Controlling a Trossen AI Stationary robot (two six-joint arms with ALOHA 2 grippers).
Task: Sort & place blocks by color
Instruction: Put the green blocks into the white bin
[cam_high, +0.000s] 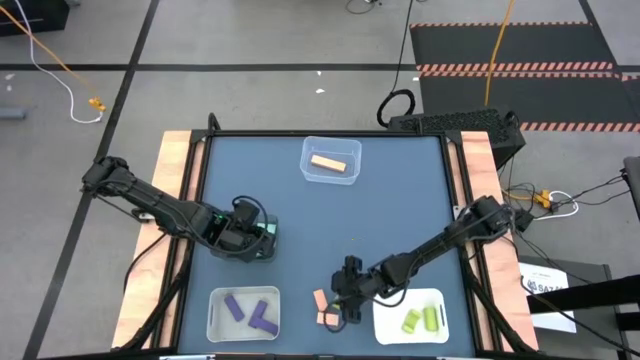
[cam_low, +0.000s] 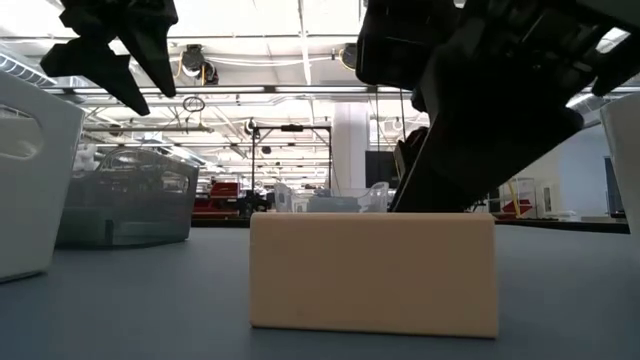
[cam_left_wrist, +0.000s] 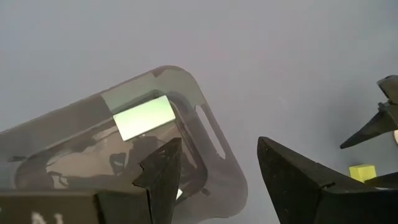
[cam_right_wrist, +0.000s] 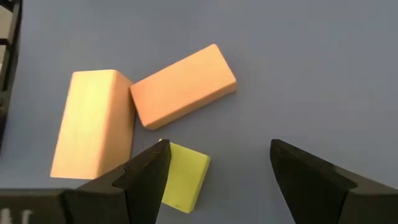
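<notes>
Two pale orange blocks lie touching on the blue table near its front edge, with a small yellow-green block beside them. My right gripper hangs open just above them, one fingertip close over the yellow-green block; in the high view it covers that block. One orange block stands in the lower middle of the low view. My left gripper waits open above the table's left half. A bar lies in the clear bin.
A clear bin with an orange bar stands at the far middle. A white bin with purple blocks sits front left. Another white bin with yellow-green cylinders sits front right, close to my right gripper.
</notes>
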